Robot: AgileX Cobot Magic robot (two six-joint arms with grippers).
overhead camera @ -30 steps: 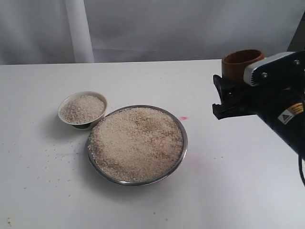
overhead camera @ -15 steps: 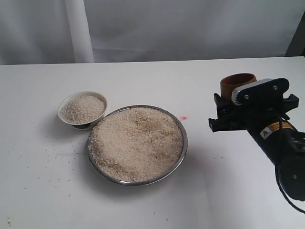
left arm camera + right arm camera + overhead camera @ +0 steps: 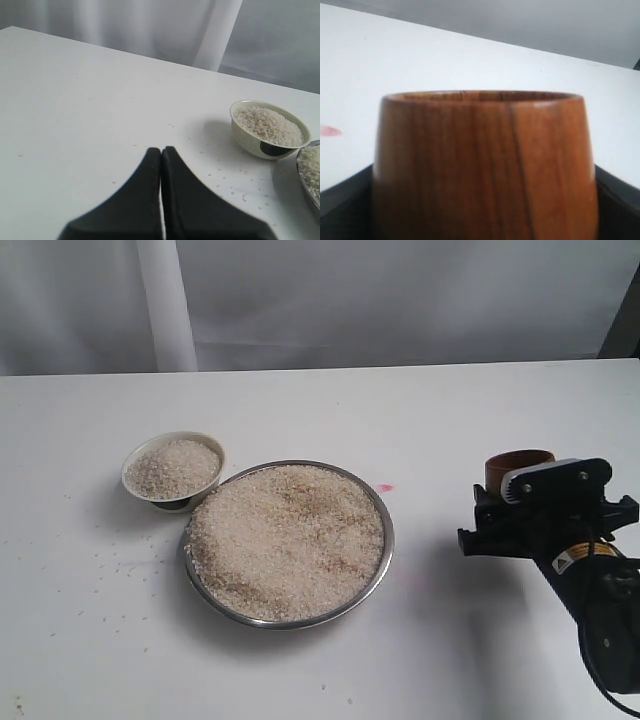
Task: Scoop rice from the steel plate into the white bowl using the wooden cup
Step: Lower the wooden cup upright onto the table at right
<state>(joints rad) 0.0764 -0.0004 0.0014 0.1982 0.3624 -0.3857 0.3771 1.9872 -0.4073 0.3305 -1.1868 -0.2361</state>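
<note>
While the right end effector (image 3: 505, 510) clamps the wooden cup (image 3: 519, 464) right of the steel plate (image 3: 389, 540), slippage could drop it

**Three cameras: one high and wide, two low on the wrists**

The exterior camera stood raised at the table's (image 3: 450, 410) near side and looked down and across at the curtain (image 3: 400, 300), with the steel plate (image 3: 290, 624) mid-frame and the white bowl (image 3: 172, 435) to its left.

The left wrist camera sat low and looked out along the left gripper (image 3: 161, 170). It shared the bowl (image 3: 245, 140) and the plate's edge (image 3: 306, 192) with the exterior view.

The right wrist camera was pressed close to the wooden cup (image 3: 485, 170), which filled its frame. It shared the cup (image 3: 515, 462) and a pink mark (image 3: 329, 131) (image 3: 386, 487) with the exterior view.
</note>
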